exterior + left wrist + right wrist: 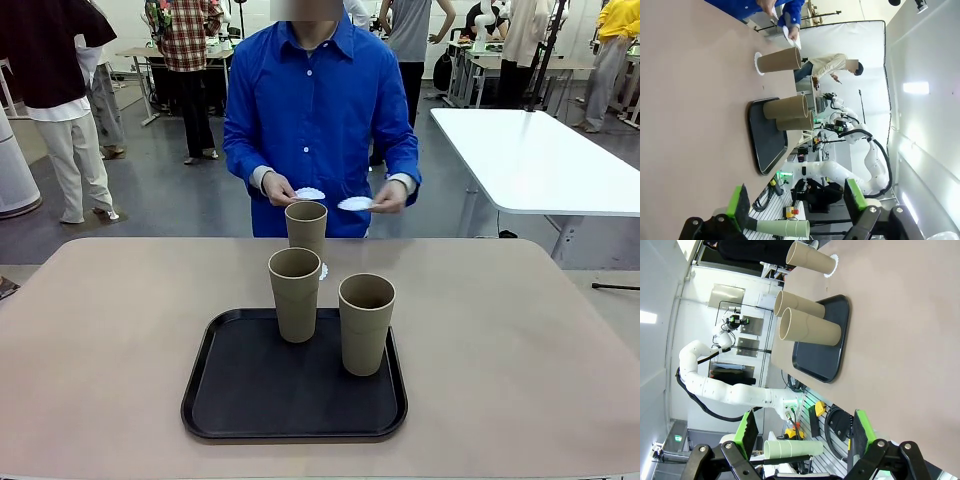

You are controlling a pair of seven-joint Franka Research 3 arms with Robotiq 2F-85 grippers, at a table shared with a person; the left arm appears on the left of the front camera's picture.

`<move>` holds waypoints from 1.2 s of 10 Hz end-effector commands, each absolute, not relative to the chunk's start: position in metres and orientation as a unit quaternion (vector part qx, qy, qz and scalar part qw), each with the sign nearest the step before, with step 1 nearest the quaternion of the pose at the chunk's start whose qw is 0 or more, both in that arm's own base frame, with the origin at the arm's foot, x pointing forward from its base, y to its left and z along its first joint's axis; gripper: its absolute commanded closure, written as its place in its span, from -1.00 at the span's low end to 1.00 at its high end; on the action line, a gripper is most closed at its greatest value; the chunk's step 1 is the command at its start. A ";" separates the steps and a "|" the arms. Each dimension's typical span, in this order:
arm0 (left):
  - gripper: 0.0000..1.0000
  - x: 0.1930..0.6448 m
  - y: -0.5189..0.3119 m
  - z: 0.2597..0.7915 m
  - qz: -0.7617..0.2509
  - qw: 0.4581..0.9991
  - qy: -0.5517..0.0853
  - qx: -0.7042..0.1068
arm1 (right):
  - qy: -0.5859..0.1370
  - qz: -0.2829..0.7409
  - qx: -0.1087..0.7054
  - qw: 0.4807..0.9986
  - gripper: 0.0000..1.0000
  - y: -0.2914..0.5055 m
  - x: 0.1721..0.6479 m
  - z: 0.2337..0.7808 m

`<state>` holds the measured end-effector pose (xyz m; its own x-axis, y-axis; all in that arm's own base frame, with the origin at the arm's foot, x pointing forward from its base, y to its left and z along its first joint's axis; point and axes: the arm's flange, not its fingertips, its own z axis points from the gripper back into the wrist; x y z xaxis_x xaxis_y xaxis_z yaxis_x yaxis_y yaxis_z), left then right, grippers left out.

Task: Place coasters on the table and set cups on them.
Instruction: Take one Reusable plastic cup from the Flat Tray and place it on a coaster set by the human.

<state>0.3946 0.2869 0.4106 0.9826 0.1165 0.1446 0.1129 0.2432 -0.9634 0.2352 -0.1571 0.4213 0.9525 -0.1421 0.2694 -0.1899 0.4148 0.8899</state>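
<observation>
One tan cup stands on a white coaster on the beige table, just behind the black tray. Two more cups stand upright on the tray. The person in blue holds a coaster in each hand above the table's far edge. My left gripper is open and holds nothing, well back from the tray and the cups. My right gripper is open too, far from the tray and its cups.
A white table stands at the back right, and other people are farther off. Bare tabletop lies on both sides of the tray.
</observation>
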 end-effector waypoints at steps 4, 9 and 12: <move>-1.00 0.396 0.289 0.416 0.004 0.781 -0.100 -0.616 | -0.161 0.019 0.547 0.822 -1.00 -0.157 0.237 0.422; -1.00 0.396 0.289 0.416 0.004 0.781 -0.100 -0.616 | -0.161 0.019 0.547 0.822 -1.00 -0.157 0.237 0.422; -1.00 0.396 0.289 0.416 0.004 0.781 -0.100 -0.616 | -0.161 0.019 0.547 0.822 -1.00 -0.157 0.237 0.422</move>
